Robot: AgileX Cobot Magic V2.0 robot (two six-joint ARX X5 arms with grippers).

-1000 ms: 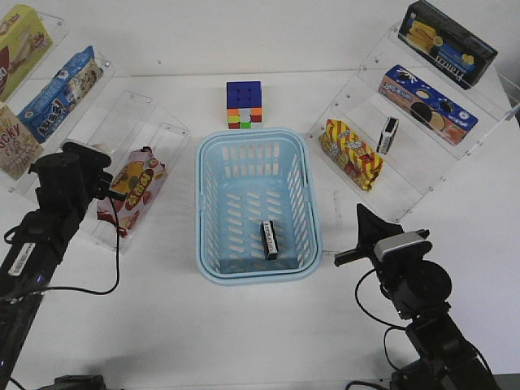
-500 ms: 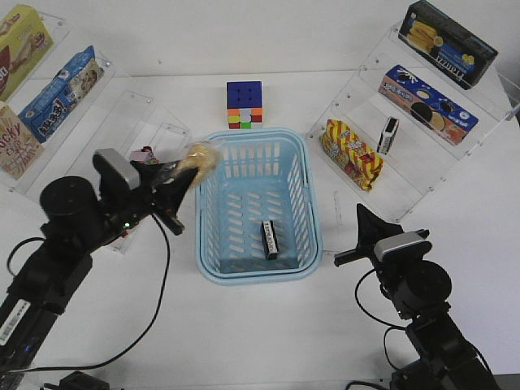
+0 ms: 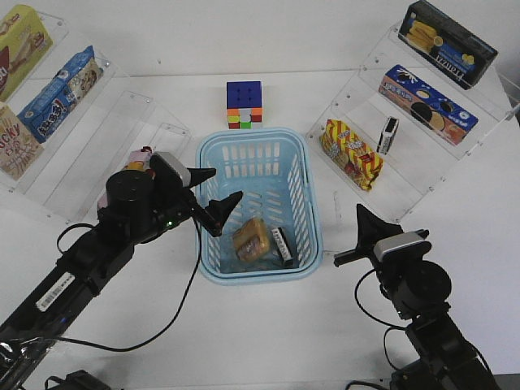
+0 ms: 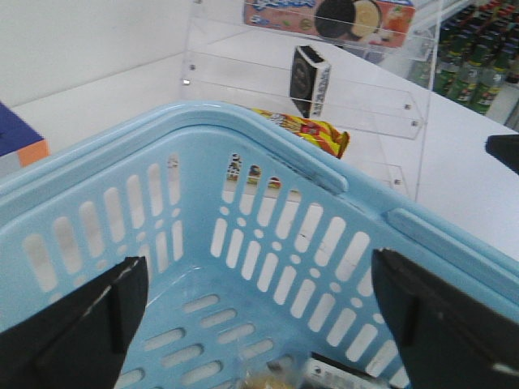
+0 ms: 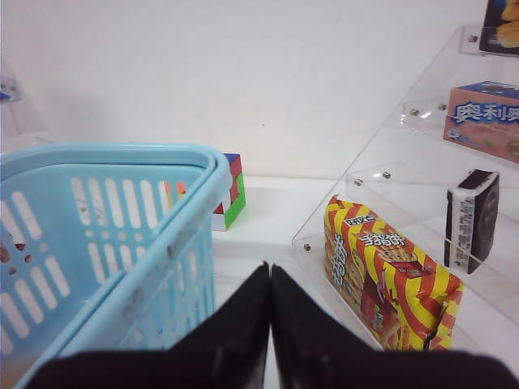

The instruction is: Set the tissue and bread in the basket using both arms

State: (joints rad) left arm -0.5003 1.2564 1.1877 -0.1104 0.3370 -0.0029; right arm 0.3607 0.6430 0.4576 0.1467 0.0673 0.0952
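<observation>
now the tissue (image 3: 283,244) lies in the basket (image 3: 213,154), long axis diagonal; left jaws spread, right pressed together

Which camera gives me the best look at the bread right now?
The front view: the bread lies whole on the basket floor beside the tissue. The left wrist view catches only a sliver of it at the frame edge; the right wrist view does not clearly show it.
</observation>
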